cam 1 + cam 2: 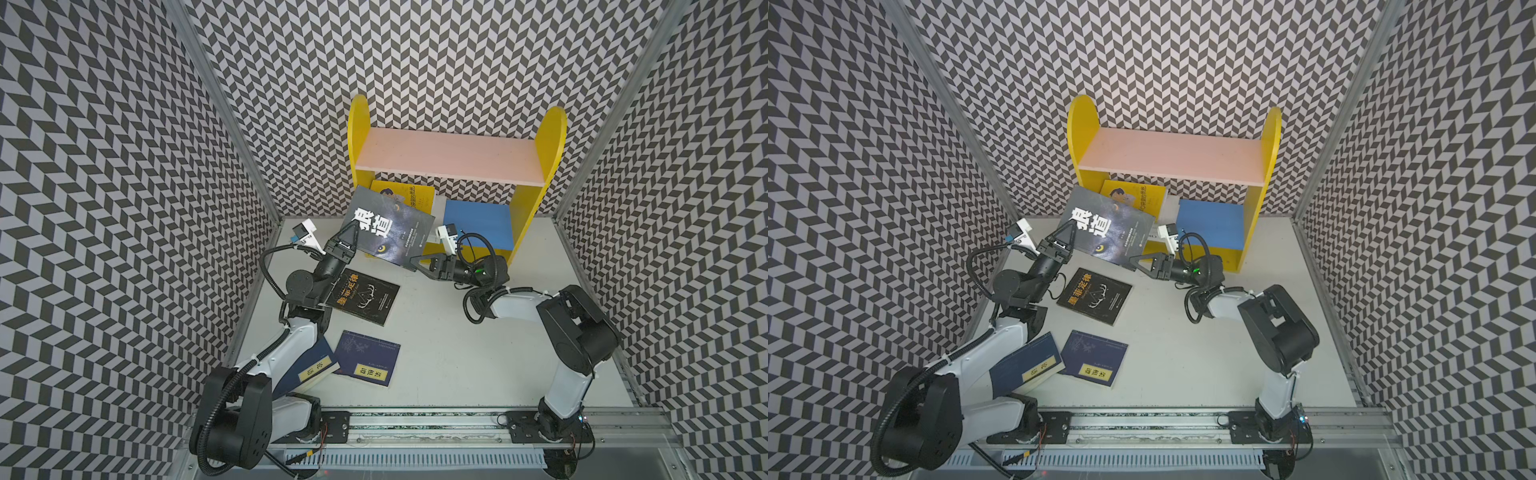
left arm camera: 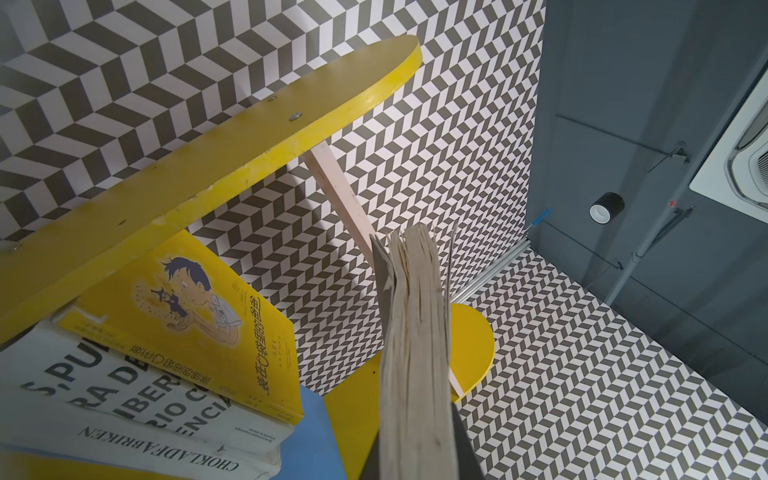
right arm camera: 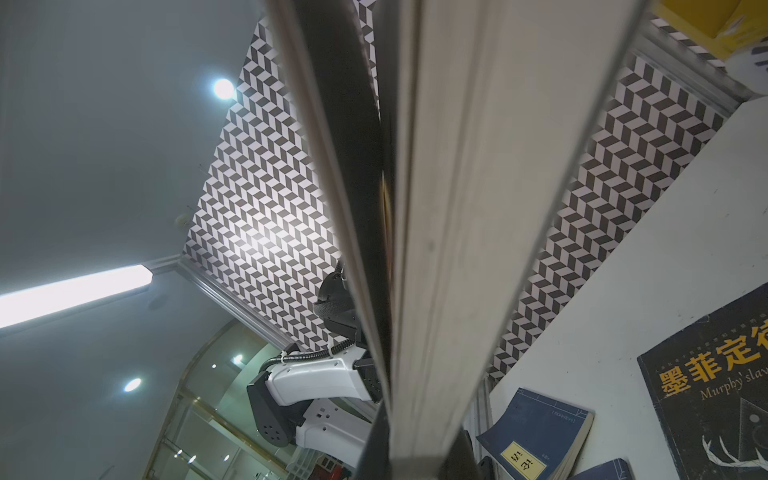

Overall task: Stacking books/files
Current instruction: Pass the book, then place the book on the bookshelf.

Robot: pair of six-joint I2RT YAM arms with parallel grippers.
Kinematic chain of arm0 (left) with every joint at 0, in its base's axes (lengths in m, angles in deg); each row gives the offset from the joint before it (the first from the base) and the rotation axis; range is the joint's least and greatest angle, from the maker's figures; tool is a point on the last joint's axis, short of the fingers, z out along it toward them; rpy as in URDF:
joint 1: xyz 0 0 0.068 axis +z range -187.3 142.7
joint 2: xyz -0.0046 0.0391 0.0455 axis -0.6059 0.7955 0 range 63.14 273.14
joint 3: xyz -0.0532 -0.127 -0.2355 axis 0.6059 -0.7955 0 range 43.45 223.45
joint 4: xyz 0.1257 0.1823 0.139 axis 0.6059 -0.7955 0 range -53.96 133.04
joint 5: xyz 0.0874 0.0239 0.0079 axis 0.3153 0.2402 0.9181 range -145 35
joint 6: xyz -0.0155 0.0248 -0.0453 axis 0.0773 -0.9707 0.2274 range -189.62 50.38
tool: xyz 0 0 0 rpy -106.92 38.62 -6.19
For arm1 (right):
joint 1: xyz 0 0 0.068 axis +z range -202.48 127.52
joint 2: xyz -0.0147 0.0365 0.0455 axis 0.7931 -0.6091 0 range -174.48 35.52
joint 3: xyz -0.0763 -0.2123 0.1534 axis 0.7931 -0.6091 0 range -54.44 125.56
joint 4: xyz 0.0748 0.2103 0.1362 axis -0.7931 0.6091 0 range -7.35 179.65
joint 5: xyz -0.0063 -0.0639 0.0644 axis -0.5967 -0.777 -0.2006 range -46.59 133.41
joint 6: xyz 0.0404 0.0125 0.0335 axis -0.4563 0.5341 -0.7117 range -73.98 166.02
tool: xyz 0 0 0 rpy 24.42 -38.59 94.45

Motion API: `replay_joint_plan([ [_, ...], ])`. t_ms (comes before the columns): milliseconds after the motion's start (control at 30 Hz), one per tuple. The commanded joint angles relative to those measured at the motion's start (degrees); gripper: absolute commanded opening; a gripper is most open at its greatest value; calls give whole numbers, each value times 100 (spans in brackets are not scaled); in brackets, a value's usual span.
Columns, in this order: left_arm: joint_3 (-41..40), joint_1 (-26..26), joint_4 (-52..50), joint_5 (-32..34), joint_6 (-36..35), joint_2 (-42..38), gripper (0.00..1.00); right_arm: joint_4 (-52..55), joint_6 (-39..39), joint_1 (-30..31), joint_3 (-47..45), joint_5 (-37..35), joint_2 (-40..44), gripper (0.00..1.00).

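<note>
Dark book held aloft
Clamped at 9 o'clock by left gripper — at 5 o'clock by right gripper.

The table and its load.
White top bears one black book lying flat, a navy book and a second navy book side by side nearer the front edge, and a yellow shelf unit standing at the rear.

Both top views looked steeply down from high in front of the yellow bookshelf, sharing the whole table. Each wrist camera sat tight against the page edge of the dark book: left facing the bookshelf, right facing away, toward the ceiling.
</note>
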Motion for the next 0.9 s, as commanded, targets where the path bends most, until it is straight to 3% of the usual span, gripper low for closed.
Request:
replay_joint_plan([
  [0,347,-17,-177,-74,-228,-257,36,238,199,-237,205,-355,142,2],
  [67,428,9,-517,-46,-413,-331,56,405,305,-302,261,-263,183,1],
  [167,647,68,-1322,23,-862,-483,77,765,487,-452,364,-114,276,1],
  [400,1279,344,-3083,241,-2008,-699,97,2594,1542,-761,861,67,526,1],
  [533,1542,616,-3676,159,-2440,-630,100,3717,2132,-913,1260,-63,574,1],
  [867,1609,845,-3814,34,-2820,-364,100,4286,2372,-1169,1968,0,427,1],
])
